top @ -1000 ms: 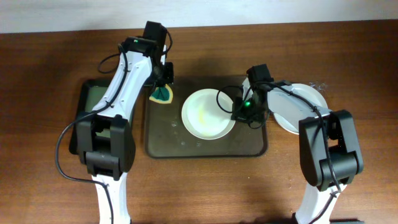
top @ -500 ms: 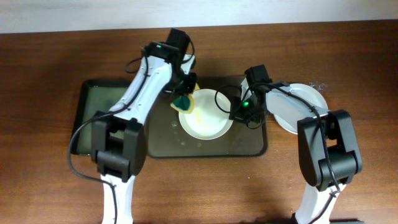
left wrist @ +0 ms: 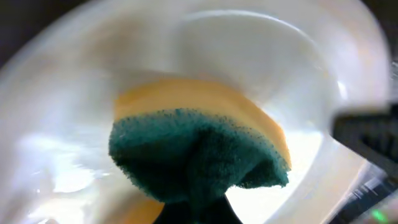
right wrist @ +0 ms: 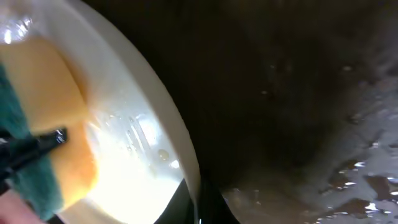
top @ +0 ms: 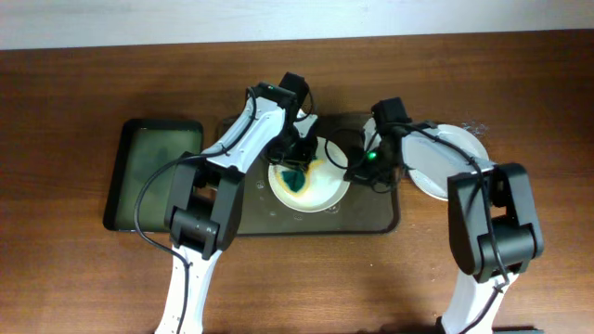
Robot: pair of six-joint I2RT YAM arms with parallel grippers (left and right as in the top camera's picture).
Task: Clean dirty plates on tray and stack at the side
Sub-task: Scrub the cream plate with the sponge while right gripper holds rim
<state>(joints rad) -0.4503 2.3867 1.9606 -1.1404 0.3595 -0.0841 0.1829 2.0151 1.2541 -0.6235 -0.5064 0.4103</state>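
Left pincer (top: pixel 297 165) has swung in from the tray's left edge to over the plate (top: pixel 325 190). It is clamped on the sponge (top: pixel 297 182), which now presses into the plate's bowl. Plate sits mid-tray (top: pixel 371 218), with a yellowish smear near its middle. Right pincer (top: pixel 360 171) appears closed on the plate's right rim, steadying it. Side stack (top: pixel 455 153) lies on the surface (top: pixel 520 83) right of the tray; plate count not discernible. Judgement: scrubbing of this plate is only beginning; wiping and stacking remain.
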